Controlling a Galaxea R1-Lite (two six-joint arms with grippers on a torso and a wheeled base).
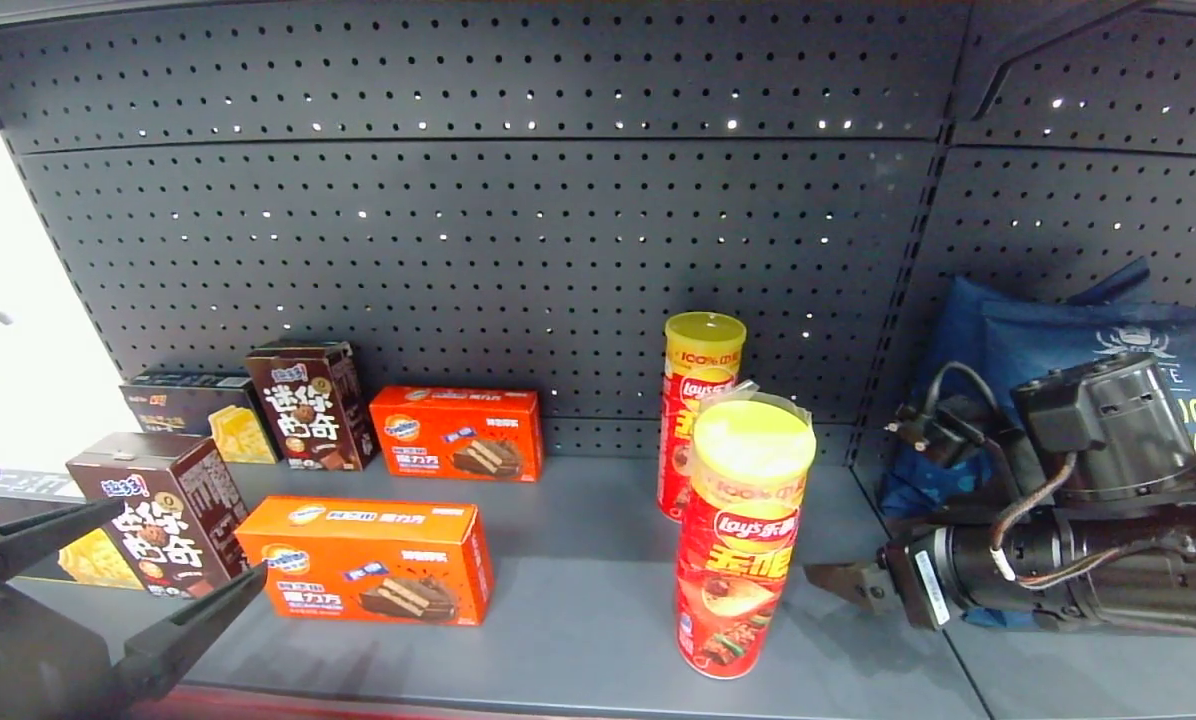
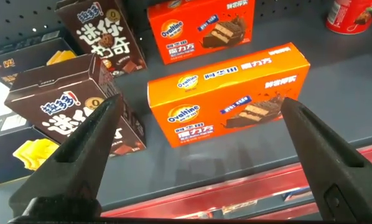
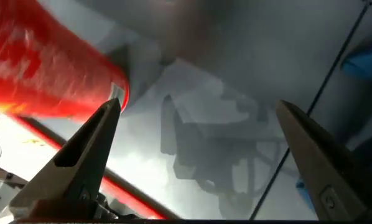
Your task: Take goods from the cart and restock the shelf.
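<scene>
On the grey shelf [image 1: 588,590] a red chip can with a yellow lid [image 1: 743,540] stands upright near the front, and a second can [image 1: 696,400] stands behind it. My right gripper [image 1: 843,585] is open just to the right of the front can, apart from it and holding nothing. The right wrist view has the same can [image 3: 49,68] beside the open right gripper [image 3: 198,109]. My left gripper [image 1: 190,538] is open at the front left. It faces the front orange cake box [image 2: 229,102] and a brown cookie box [image 2: 68,106], holding nothing.
A second orange box [image 1: 458,432], another brown box [image 1: 310,402] and a dark box with yellow print [image 1: 203,415] line the back left. A blue bag [image 1: 1058,340] lies behind the right arm. A pegboard wall backs the shelf. The shelf's front edge is red [image 2: 236,193].
</scene>
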